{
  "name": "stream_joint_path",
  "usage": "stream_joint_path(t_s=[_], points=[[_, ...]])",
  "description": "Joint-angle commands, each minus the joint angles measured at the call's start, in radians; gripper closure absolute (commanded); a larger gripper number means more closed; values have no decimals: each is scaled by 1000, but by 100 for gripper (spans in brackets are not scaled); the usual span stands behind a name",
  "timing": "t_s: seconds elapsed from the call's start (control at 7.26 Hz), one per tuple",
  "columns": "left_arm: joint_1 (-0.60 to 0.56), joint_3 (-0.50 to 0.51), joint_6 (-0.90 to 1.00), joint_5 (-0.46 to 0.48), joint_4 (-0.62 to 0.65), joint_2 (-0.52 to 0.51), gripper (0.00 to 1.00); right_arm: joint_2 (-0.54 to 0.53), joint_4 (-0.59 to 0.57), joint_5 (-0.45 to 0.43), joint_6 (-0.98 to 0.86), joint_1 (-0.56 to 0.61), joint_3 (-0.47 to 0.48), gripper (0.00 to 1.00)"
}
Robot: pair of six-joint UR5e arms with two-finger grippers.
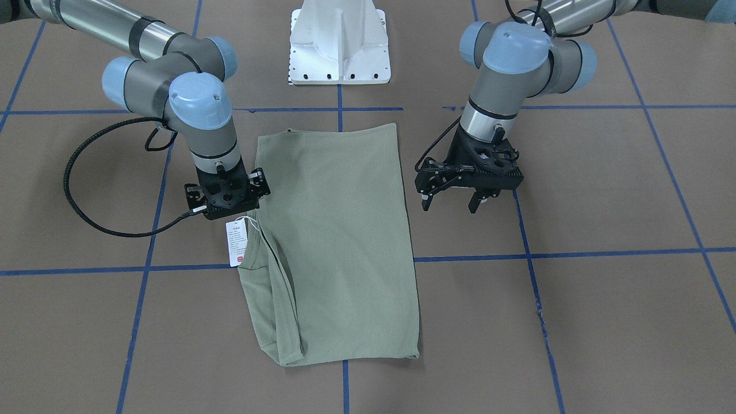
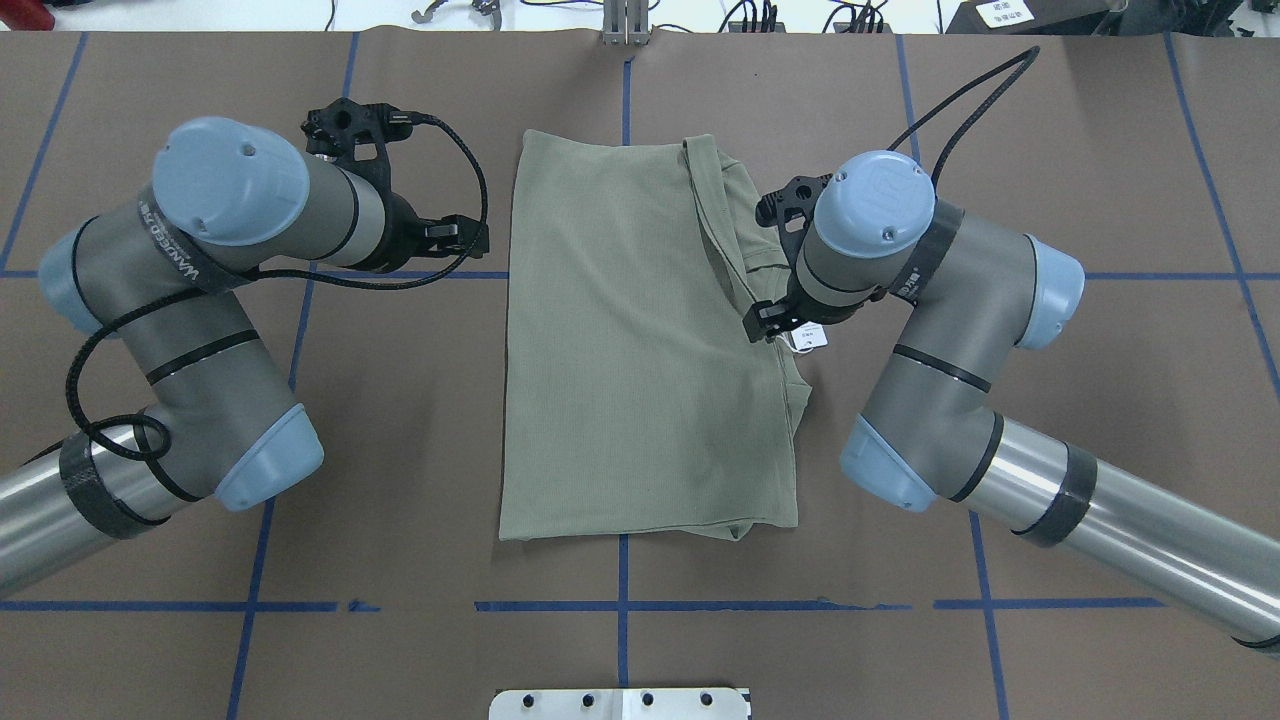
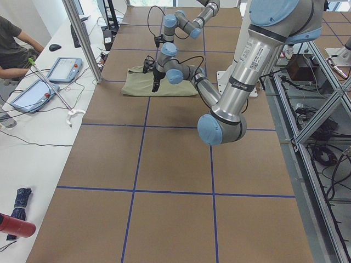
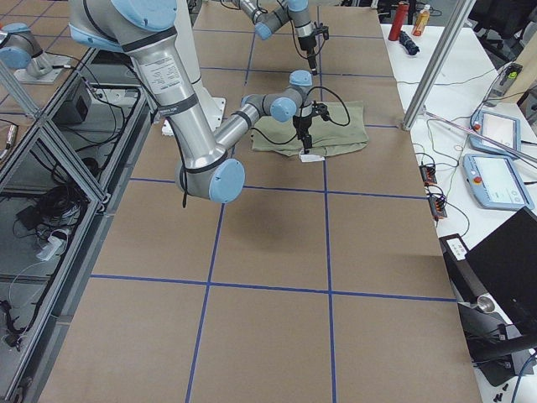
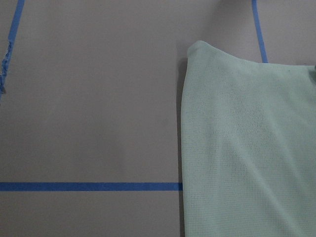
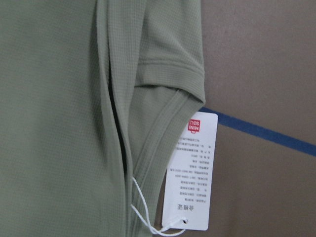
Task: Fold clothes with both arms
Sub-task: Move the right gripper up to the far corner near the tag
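The clothes, one pale green shirt (image 1: 339, 230), lie folded into a long rectangle at the table's middle, also seen from overhead (image 2: 640, 340). Its white hang tag (image 1: 237, 244) with a red mark sticks out at the collar edge, close up in the right wrist view (image 6: 191, 173). My right gripper (image 1: 227, 195) hangs over that edge just above the tag, fingers hidden beneath its body. On the opposite side my left gripper (image 1: 449, 207) is open over bare table, a little off the shirt's edge. The left wrist view shows a shirt corner (image 5: 252, 148).
The white pedestal base (image 1: 339, 46) stands behind the shirt. Blue tape lines (image 1: 575, 253) grid the brown table. A side bench holds tablets (image 4: 495, 176), and a seated person (image 3: 13, 44) is at it. Metal framing and cables run along the robot's side.
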Motion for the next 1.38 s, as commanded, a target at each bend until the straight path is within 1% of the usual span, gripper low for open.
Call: stream_joint_path(t_s=[0.0,0.14,0.41,0.69,0.83,1.24], points=[[0,-6,1,3,1,-1,0,146,9,-1,1,12,-142,0],[0,-14,0,9,-1,-1,0,233,29,-10,2,23,-283,0],[0,-40,3,67,-6,-1,0,286,159,-11,-16,60,-463,0],[0,-68,4,87,-13,-1,0,352,167,-10,-36,77,-558,0],[3,-71,6,97,-15,-3,0,366,169,-10,-36,77,-586,0],[5,-66,14,97,-21,-1,0,367,173,-16,-47,77,-608,0]])
